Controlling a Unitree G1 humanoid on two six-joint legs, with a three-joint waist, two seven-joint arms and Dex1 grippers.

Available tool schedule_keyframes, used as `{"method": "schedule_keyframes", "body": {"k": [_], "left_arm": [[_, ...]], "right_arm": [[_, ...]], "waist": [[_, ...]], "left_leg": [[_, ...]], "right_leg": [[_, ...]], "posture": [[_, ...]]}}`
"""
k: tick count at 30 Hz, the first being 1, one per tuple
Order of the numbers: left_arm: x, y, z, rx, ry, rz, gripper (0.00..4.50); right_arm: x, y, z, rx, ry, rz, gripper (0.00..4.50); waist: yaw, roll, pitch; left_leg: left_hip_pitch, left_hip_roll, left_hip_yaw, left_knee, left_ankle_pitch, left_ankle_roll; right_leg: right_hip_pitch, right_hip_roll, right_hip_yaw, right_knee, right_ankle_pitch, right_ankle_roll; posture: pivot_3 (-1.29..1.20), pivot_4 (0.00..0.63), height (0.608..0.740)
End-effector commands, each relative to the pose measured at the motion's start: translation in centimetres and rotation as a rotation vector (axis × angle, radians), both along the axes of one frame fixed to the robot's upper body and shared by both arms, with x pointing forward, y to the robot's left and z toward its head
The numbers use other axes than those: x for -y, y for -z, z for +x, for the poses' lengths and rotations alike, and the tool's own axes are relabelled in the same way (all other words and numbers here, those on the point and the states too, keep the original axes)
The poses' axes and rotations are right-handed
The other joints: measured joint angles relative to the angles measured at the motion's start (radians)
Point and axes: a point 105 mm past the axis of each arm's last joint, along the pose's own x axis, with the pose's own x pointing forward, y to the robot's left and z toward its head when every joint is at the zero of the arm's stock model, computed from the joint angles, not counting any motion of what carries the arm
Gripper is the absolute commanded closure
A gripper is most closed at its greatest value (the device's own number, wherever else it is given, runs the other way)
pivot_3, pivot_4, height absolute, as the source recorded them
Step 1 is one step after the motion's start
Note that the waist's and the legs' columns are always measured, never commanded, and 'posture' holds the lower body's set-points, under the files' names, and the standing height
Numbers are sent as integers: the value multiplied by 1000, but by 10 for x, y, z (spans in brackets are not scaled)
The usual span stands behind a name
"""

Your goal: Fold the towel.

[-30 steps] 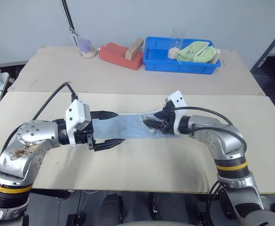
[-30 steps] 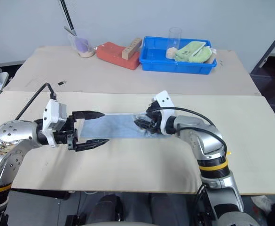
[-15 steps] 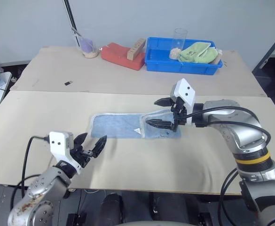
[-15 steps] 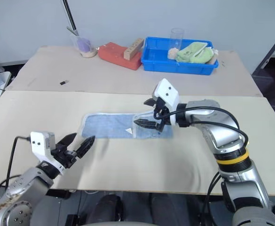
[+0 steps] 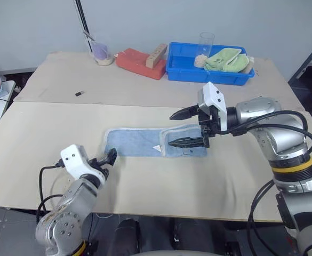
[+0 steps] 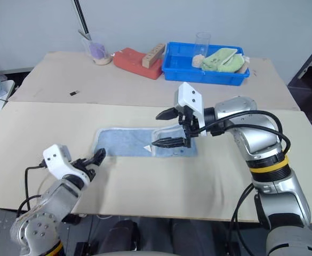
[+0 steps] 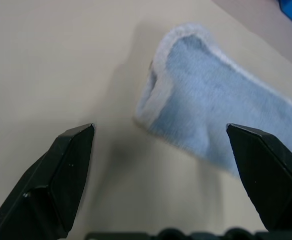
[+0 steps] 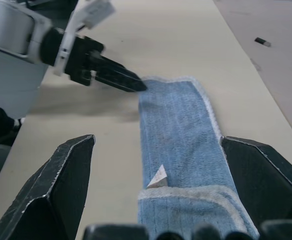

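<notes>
The light blue towel [image 5: 140, 141] lies as a long strip across the middle of the near table, its right end folded back over itself with a small white tag [image 5: 157, 148] showing at the fold. My right gripper [image 5: 179, 128] hovers open just above that folded end, holding nothing. In the right wrist view the towel [image 8: 178, 125] stretches away between the gripper's fingers [image 8: 61, 190]. My left gripper [image 5: 108, 158] is low by the towel's left end, open and empty. In the left wrist view the towel's rounded end [image 7: 210, 115] lies just ahead of it.
On the far table a blue bin [image 5: 209, 79] holds a light green cloth [image 5: 226, 57] and a clear glass [image 5: 204, 42]. Left of it are a red pad [image 5: 134, 62] with a wooden block [image 5: 157, 55], a cup [image 5: 101, 54] and a small black item [image 5: 79, 94].
My left gripper left the towel's left end and dropped low toward the table's front. My right gripper let go of the right end, lifted and opened wide.
</notes>
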Motion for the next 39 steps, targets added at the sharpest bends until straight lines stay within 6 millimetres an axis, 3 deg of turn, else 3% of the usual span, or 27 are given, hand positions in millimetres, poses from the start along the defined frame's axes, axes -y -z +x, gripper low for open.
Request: {"method": "schedule_keyframes", "body": {"k": [1,5,15,20,26,28,31,35,39], "left_arm": [[6,9,6,-62,3,-29,0],[8,10,13,-82,-14,-33,0],[14,4,25,-62,27,-77,4471],[7,-12,35,5,39,-38,4471],[12,-56,50,189,208,195,4471],[33,-69,53,247,347,252,4471],[80,-78,48,309,636,279,4471],[142,-74,39,369,957,296,4471],[180,-68,39,418,1141,309,4471]], "right_arm": [[1,-17,-2,57,-28,20,30],[2,-20,-1,57,-28,26,30],[9,-24,-4,49,8,43,0],[15,-25,-4,58,36,40,0],[40,-23,-9,55,110,-15,0],[53,-21,-15,42,141,-50,0],[72,-24,-22,35,216,-83,0],[94,-23,-32,17,310,-122,0],[107,-22,-40,9,388,-147,0]], "waist": [[1,0,0],[8,0,0],[17,0,0],[16,0,0],[17,0,0],[21,0,0],[24,0,0],[23,0,1],[18,0,1]], "left_leg": [[0,0,0,0,0,0],[0,-2,0,0,0,0],[-1,-8,-2,0,0,0],[-2,-10,-3,0,0,0],[-3,-10,-4,0,0,0],[-4,-10,-4,0,0,0],[-5,-11,-4,-1,0,0],[-3,-12,-4,-2,0,0],[1,-12,-4,-5,0,0]], "right_leg": [[0,0,0,0,0,0],[1,-2,0,0,0,0],[1,-8,-1,0,0,1],[1,-10,-1,-1,0,2],[1,-10,-3,-1,0,2],[1,-10,-3,-3,0,2],[2,-10,-4,-8,2,4],[7,-11,-3,-14,2,6],[13,-10,-3,-17,-3,14]], "posture": [[0,150,661],[0,150,661],[0,150,661],[0,150,661],[0,150,661],[0,150,661],[0,150,661],[0,150,661],[0,150,661]]}}
